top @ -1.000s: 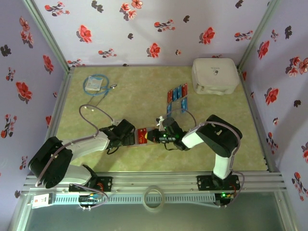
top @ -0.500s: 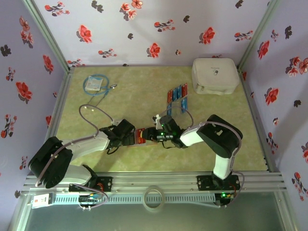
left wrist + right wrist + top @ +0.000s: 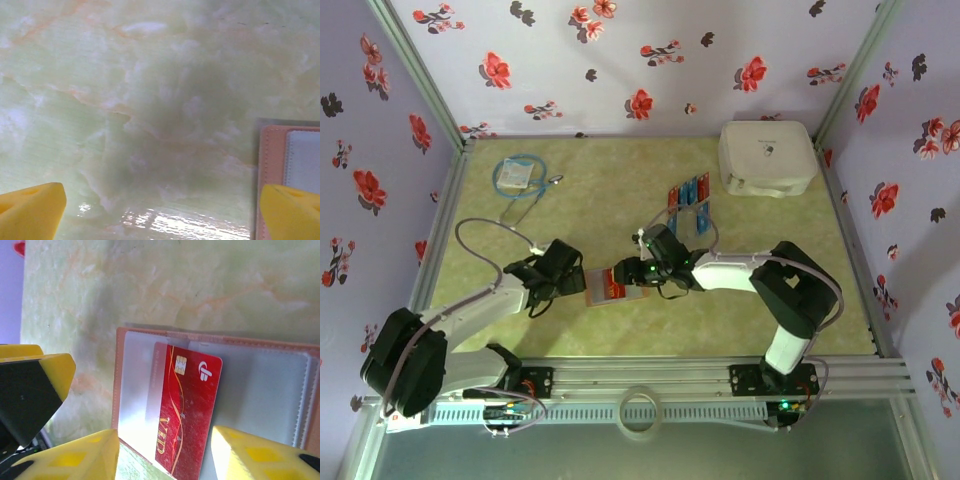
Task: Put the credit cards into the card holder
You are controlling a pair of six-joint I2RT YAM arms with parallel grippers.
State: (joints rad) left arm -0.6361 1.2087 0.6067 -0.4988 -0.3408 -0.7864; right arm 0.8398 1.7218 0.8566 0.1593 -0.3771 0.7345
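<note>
While one red card [image 3: 187,405] sits partly tucked in the open holder [image 3: 265,390] on the desk [image 3: 150,285], the right hand [image 3: 165,452] stands apart around it. The left hand [image 3: 160,210], fingers wide apart, hovers at the holder's edge. Other cards [image 3: 688,205] wait beside the white box [image 3: 767,157], so most of the task looks undone.

Only readable text is gold lettering on the red card [image 3: 187,410] in the right wrist view. It sits toward the card's 7 o'clock end and runs along the long edge. It looks like "VIED", first letters uncertain. White logo [image 3: 205,371] at its 1 o'clock corner, no words. In the top view, the white box [image 3: 767,165] at 2 o'clock has a lid mark and the loose cards [image 3: 688,205] have print, both too small to read.
</note>
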